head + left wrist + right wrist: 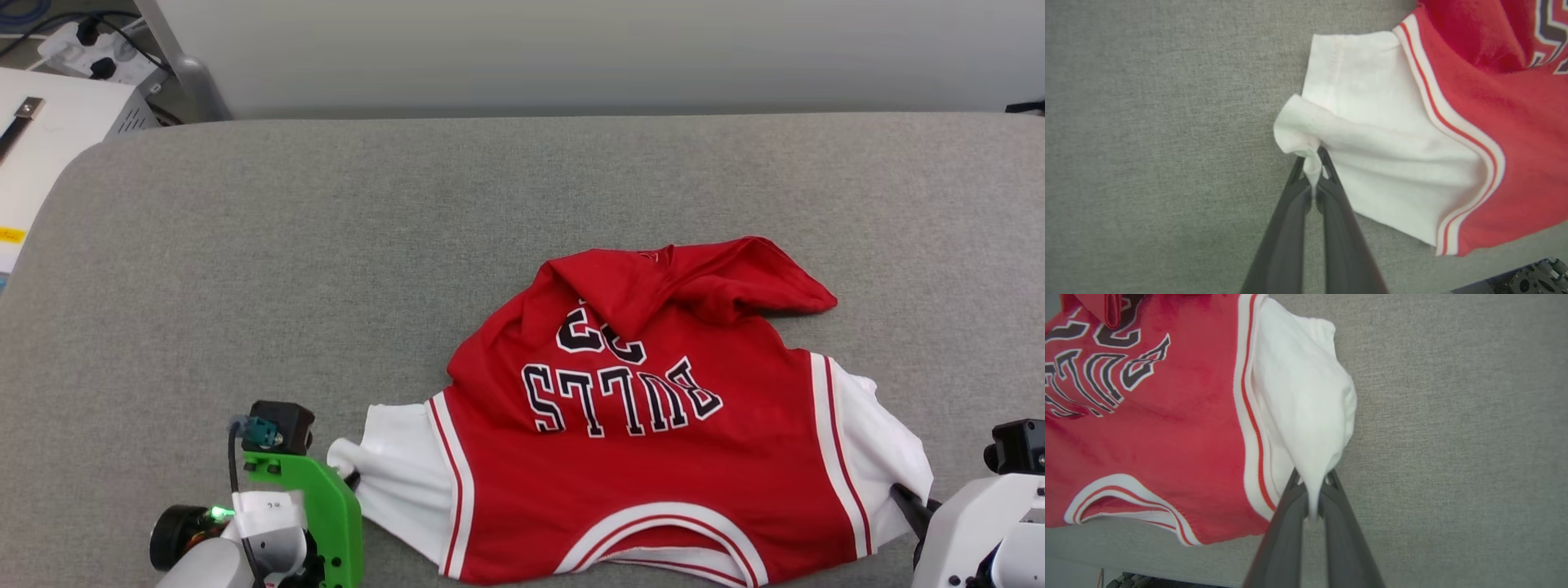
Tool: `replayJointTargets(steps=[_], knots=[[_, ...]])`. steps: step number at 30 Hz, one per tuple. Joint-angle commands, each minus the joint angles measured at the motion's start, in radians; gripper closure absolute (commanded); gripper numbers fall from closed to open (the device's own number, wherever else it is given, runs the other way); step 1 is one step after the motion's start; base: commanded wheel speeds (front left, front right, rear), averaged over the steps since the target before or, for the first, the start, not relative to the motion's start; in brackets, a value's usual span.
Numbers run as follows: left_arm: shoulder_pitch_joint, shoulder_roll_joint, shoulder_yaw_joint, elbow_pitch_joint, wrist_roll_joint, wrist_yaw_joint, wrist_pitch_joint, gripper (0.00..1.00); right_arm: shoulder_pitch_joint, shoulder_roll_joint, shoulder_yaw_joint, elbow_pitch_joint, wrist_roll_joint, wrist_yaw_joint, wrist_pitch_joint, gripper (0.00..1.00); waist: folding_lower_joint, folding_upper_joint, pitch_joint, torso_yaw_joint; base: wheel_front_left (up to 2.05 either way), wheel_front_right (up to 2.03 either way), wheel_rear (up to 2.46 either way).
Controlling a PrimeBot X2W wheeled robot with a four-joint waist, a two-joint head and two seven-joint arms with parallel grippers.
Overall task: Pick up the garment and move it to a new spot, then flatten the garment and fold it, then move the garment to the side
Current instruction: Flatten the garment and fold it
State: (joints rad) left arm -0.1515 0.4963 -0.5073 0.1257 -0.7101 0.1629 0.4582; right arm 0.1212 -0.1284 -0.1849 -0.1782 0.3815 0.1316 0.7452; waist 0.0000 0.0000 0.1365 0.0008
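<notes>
Two closed grips hold the red, thin-fabric jersey garment (653, 465) by its white sleeves (400, 474), left gripper (1312, 163) and right gripper (1314, 479) each pinching fabric, apparently to lift it spread.

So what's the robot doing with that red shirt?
The robot has the red jersey lying on a grey padded surface, grabbed by both white sleeves. Its left end effector is pinched shut on the tip of one sleeve, and its right end effector is pinched shut on the other sleeve. The far part of the jersey is flopped over onto the numbers, so it isn't flat yet.
</notes>
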Motion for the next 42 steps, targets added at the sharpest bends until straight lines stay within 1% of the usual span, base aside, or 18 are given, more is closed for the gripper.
replayJointTargets(steps=[1, 5, 9, 12, 16, 20, 22, 24, 26, 28, 32, 34, 37, 42], knots=[[-0.006, 0.010, 0.012, -0.026, 0.014, 0.012, -0.012, 1.00, -0.015, -0.005, -0.001, -0.011, -0.010, -0.001, -0.014, 1.00, 0.0000, 0.0000, -0.026, 0.003, 0.00, 0.00, 0.00], [-0.023, 0.050, 0.054, -0.131, 0.043, 0.043, -0.048, 1.00, -0.058, -0.027, 0.007, -0.035, -0.012, -0.001, -0.061, 1.00, 0.0000, 0.0000, -0.051, 0.000, 0.00, 0.00, 0.00], [-0.090, 0.071, 0.103, -0.210, 0.066, 0.060, -0.086, 1.00, -0.144, -0.058, 0.008, -0.046, -0.020, -0.001, -0.114, 1.00, 0.0000, 0.0000, -0.062, -0.002, 0.00, 0.00, 0.00], [-0.157, 0.067, 0.131, -0.232, 0.082, 0.068, -0.117, 1.00, -0.229, -0.076, 0.016, -0.030, -0.032, -0.001, -0.159, 1.00, 0.0000, 0.0000, -0.060, -0.007, 0.00, 0.00, 0.00], [-0.303, 0.049, 0.147, -0.197, 0.124, 0.063, -0.166, 1.00, -0.396, -0.101, 0.036, 0.018, -0.038, -0.001, -0.223, 1.00, 0.0000, 0.0000, -0.042, -0.019, 0.00, 0.00, 0.00], [-0.474, 0.015, 0.142, -0.119, 0.155, 0.036, -0.204, 1.00, -0.572, -0.135, 0.061, 0.109, -0.041, -0.001, -0.279, 1.00, 0.0000, 0.0000, -0.016, -0.025, 0.00, 0.00, 0.00], [-0.565, -0.003, 0.140, -0.066, 0.163, 0.013, -0.225, 1.00, -0.666, -0.155, 0.078, 0.158, -0.052, -0.001, -0.308, 1.00, 0.0000, 0.0000, 0.002, -0.030, 0.00, 0.00, 0.00], [-0.655, -0.020, 0.139, -0.002, 0.167, -0.015, -0.247, 1.00, -0.761, -0.164, 0.099, 0.210, -0.055, -0.001, -0.338, 1.00, 0.0000, 0.0000, 0.017, -0.037, 0.00, 0.00, 0.00], [-0.744, -0.030, 0.129, 0.068, 0.165, -0.056, -0.246, 1.00, -0.857, -0.170, 0.114, 0.254, -0.053, -0.001, -0.370, 1.00, 0.0000, 0.0000, 0.044, -0.046, 0.00, 0.00, 0.00], [-0.844, -0.020, 0.121, 0.145, 0.187, -0.090, -0.254, 1.00, -0.961, -0.165, 0.136, 0.310, -0.050, -0.001, -0.400, 1.00, 0.0000, 0.0000, 0.072, -0.062, 0.00, 0.00, 0.00], [-1.012, -0.017, 0.115, 0.258, 0.222, -0.135, -0.293, 1.00, -1.149, -0.156, 0.177, 0.436, -0.052, -0.001, -0.457, 1.00, 0.0000, 0.0000, 0.128, -0.082, 0.00, 0.00, 0.00], [-1.089, -0.018, 0.111, 0.314, 0.238, -0.151, -0.313, 1.00, -1.236, -0.158, 0.201, 0.505, -0.060, -0.001, -0.483, 1.00, 0.0000, 0.0000, 0.156, -0.088, 0.00, 0.00, 0.00], [-1.195, -0.017, 0.116, 0.386, 0.259, -0.161, -0.349, 1.00, -1.358, -0.160, 0.232, 0.592, -0.070, -0.001, -0.529, 1.00, 0.0000, 0.0000, 0.201, -0.097, 0.00, 0.00, 0.00], [-1.343, -0.010, 0.126, 0.493, 0.290, -0.165, -0.423, 1.00, -1.540, -0.150, 0.278, 0.728, -0.091, -0.001, -0.618, 1.00, 0.0000, 0.0000, 0.265, -0.113, 0.00, 0.00, 0.00]])
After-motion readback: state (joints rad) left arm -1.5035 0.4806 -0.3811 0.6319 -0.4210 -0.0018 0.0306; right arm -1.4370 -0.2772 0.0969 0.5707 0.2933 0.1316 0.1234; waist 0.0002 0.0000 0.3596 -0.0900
